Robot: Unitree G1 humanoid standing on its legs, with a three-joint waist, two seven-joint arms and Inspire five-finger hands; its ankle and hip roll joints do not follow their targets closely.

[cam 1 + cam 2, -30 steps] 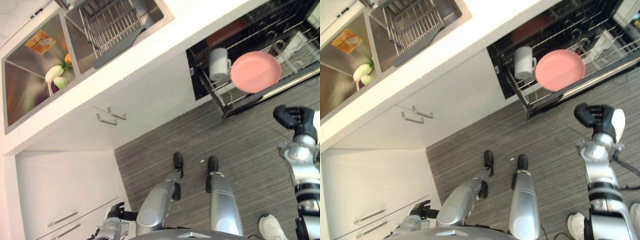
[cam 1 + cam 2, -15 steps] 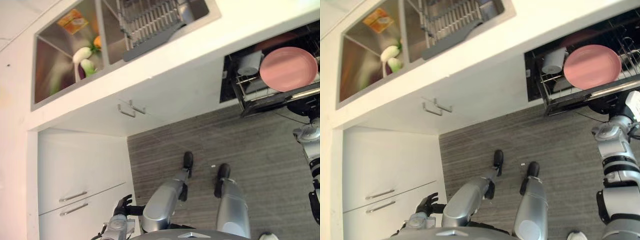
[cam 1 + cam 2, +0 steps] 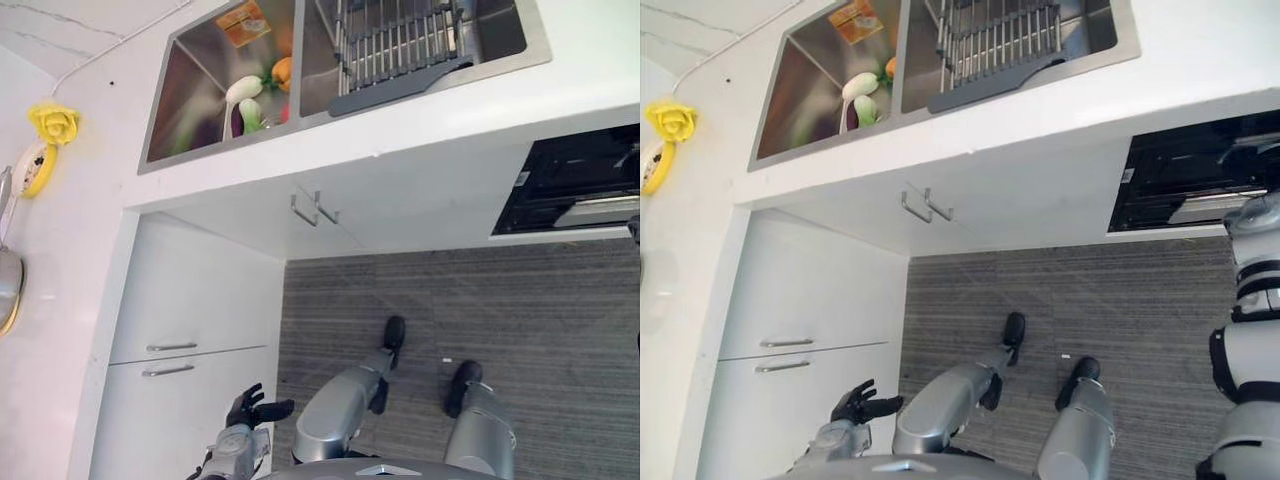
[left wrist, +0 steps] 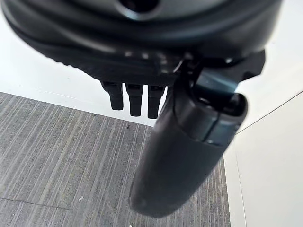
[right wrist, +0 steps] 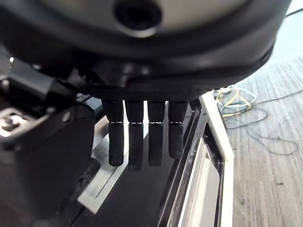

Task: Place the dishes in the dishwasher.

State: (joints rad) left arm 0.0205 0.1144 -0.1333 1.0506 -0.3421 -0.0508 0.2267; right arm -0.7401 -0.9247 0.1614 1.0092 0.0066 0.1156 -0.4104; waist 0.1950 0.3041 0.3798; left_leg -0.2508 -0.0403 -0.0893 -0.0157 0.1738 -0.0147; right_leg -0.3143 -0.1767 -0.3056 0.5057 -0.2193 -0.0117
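The dishwasher (image 3: 575, 180) is a dark opening under the white counter at the far right, with a silver bar (image 3: 595, 211) across its front. I see no plate or mug in it from here. My right hand (image 5: 142, 137) is held at that opening, fingers straight and empty, pointing at the dark interior and a silver strip (image 5: 106, 177). My right arm (image 3: 1252, 300) rises along the right edge. My left hand (image 3: 250, 408) hangs low beside the white drawers, fingers spread, holding nothing.
A double steel sink (image 3: 190, 110) is set in the counter; vegetables (image 3: 245, 92) lie in one basin, a wire dish rack (image 3: 395, 40) in the other. White cabinet doors (image 3: 310, 208) and drawers (image 3: 170, 355) stand left. Grey plank floor (image 3: 520, 300) lies open ahead.
The camera has swung left, shifting the scene right. The rack with the pink plate and grey mug no longer juts out over the floor; my right hand has gone up to the dishwasher.
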